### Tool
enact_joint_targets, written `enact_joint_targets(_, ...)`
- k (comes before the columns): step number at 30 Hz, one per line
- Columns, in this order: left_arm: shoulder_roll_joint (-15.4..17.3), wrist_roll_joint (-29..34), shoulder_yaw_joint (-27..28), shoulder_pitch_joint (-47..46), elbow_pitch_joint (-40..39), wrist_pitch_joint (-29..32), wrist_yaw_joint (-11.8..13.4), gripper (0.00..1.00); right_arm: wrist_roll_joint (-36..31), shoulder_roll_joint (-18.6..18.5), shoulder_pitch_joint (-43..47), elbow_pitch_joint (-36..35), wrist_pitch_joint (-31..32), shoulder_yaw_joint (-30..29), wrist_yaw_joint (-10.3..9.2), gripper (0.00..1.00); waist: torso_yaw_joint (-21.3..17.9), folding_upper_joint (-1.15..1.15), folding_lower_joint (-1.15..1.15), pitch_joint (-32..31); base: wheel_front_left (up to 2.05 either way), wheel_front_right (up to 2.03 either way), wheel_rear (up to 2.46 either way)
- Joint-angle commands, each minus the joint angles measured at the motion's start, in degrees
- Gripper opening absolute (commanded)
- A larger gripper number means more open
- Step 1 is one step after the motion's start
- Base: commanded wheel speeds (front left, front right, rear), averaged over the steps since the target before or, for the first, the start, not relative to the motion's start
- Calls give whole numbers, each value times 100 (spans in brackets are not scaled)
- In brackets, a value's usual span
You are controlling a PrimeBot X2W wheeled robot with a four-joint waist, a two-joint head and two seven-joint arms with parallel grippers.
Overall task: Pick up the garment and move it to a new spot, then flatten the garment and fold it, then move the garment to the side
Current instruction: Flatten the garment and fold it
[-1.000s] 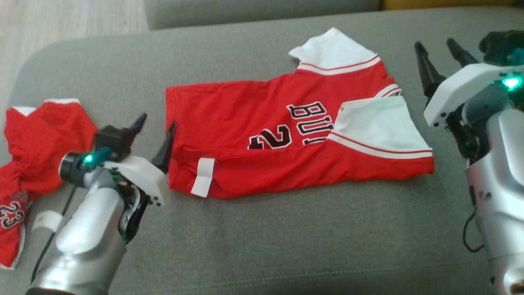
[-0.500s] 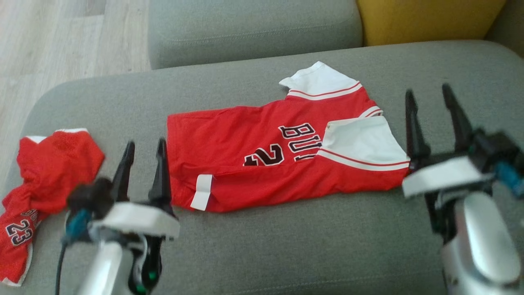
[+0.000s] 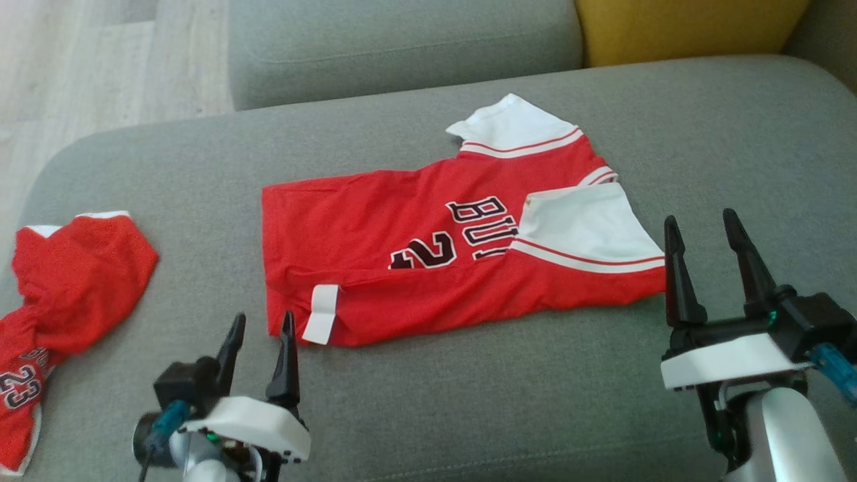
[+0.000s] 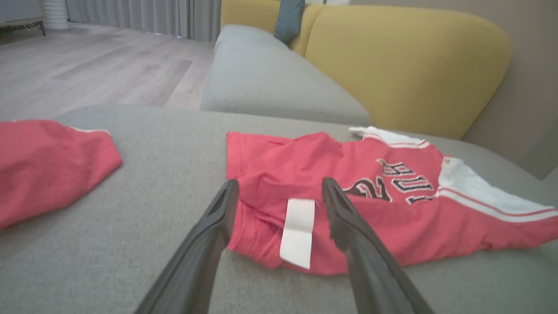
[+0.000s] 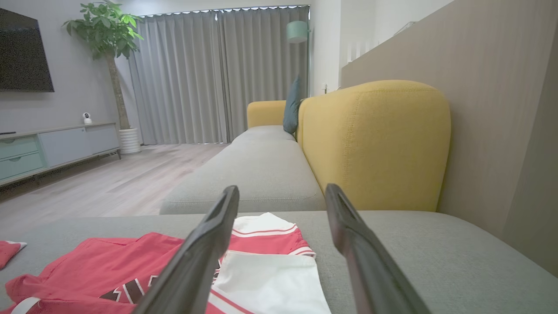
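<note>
1. Left gripper (image 3: 263, 316) — two tapered black fingers (image 3: 286, 365) on a white plate (image 3: 248, 422) with dark screws (image 3: 286, 459); teal plug (image 3: 169, 415), black cable (image 3: 146, 468) at nine o'clock.
2. Right gripper (image 3: 699, 217): matching fingers, white mount (image 3: 726, 361), teal connector (image 3: 833, 365) at four o'clock, silver forearm (image 3: 790, 435).

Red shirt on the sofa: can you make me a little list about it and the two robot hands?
shirt: red jersey, folded over lengthwise, lying flat on the grey sofa seat
left gripper: open, holding nothing, just short of the jersey's hem corner
right gripper: open, holding nothing, beside the sleeve end
other cloth: second red garment, crumpled, apart at the left
</note>
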Motion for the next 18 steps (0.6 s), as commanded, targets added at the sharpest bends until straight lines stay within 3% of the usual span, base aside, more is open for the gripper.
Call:
enact_joint_targets(1, -5, 77, 186, -362, 109, -43, 17, 100, 6, -13, -291, -279, 46, 139, -4, 100, -66, 0, 0, 53, 0, 0, 0)
enact_joint_targets(7, 29, 153, 198, -815, 1144, 163, 192, 100, -11, -12, -352, -516, 195, 147, -4, 100, -256, 0, 0, 202, 0, 0, 0)
enact_joint_targets(18, 196, 72, 339, -1592, 2479, 292, 261, 100, -29, -12, -359, -772, 315, 209, -4, 100, -526, 0, 0, 472, 0, 0, 0)
